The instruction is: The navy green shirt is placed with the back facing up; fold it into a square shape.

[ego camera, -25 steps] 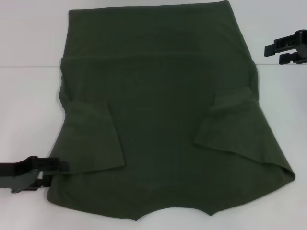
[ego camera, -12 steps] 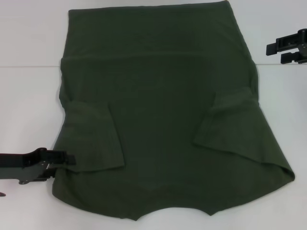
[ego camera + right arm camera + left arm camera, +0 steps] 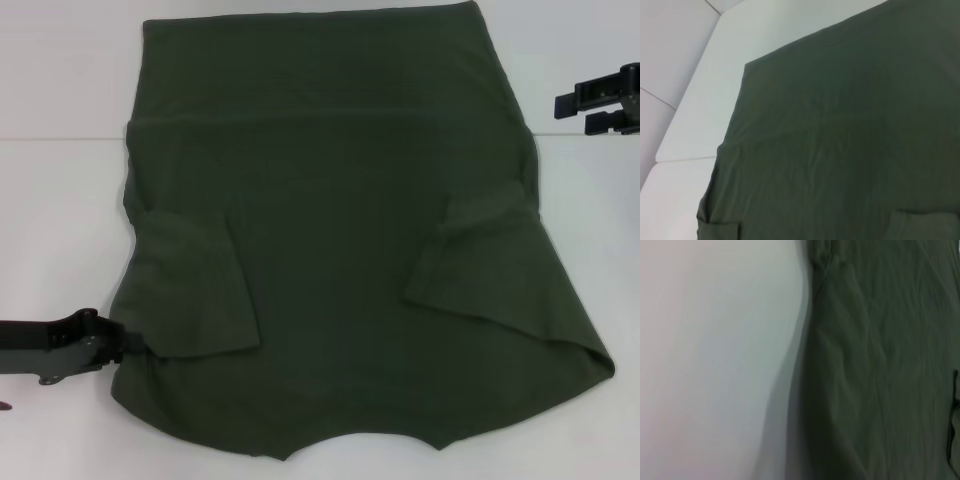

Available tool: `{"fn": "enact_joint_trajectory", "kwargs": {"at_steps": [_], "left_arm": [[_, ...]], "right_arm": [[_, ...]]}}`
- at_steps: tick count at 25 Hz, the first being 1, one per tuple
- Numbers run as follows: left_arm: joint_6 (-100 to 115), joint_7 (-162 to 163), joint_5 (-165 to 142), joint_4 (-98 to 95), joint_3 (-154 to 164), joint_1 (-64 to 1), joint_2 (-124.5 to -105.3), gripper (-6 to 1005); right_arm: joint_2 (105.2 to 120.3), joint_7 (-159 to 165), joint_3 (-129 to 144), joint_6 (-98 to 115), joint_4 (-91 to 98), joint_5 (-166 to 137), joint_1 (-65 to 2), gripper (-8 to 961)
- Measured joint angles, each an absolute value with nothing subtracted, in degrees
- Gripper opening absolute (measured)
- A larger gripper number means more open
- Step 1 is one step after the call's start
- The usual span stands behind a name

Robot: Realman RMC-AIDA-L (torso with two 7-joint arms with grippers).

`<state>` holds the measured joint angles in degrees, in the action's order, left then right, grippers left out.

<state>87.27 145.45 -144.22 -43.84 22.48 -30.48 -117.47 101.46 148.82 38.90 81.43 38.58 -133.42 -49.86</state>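
Note:
The navy green shirt [image 3: 340,250] lies flat on the white table [image 3: 60,220], plain side up, with both sleeves folded inward over the body. My left gripper [image 3: 120,348] sits low at the shirt's near left edge, just below the folded left sleeve, touching the cloth. The left wrist view shows that cloth edge [image 3: 880,370] beside bare table. My right gripper [image 3: 575,112] hovers open off the shirt's far right side, apart from the fabric and holding nothing. In the right wrist view the shirt [image 3: 850,140] spreads below that arm.
White table surface [image 3: 695,100] surrounds the shirt, with a seam line running across the table at the far side [image 3: 60,138]. The shirt's far end reaches past that seam.
My left gripper moved slightly right and toward the far side at the shirt's near left edge, and the cloth edge there has shifted slightly. The right gripper stayed nearly still.

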Motion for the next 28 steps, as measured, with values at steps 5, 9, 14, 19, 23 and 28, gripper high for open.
{"fn": "enact_joint_trajectory", "kwargs": {"at_steps": [5, 9, 14, 19, 23, 28], "left_arm": [[87.8, 144.6, -143.8, -43.8, 22.4, -30.6, -117.27, 189], [88.8, 143.5, -142.7, -43.7, 22.3, -31.0, -117.02, 43], [89.1, 143.1, -141.3, -43.6, 22.1, -31.3, -116.69, 16], [88.1, 143.1, -141.2, -43.2, 22.1, -31.7, -116.62, 15], [87.9, 143.2, -140.7, -43.0, 22.1, -31.8, -116.62, 16], [87.9, 143.2, -140.5, -43.0, 22.1, -31.8, -116.7, 16]], "right_arm": [[101.05, 146.7, 39.9, 83.9, 38.6, -134.4, -49.0, 645], [100.76, 144.5, 40.2, 87.7, 39.8, -138.4, -47.7, 644], [101.34, 143.4, 40.6, 91.1, 43.3, -145.3, -45.1, 645], [102.32, 141.7, 40.7, 92.2, 43.7, -148.1, -43.8, 646], [104.19, 136.7, 41.5, 92.7, 43.7, -148.2, -43.3, 645], [106.95, 133.1, 42.3, 92.2, 43.2, -148.2, -42.9, 644]]}}
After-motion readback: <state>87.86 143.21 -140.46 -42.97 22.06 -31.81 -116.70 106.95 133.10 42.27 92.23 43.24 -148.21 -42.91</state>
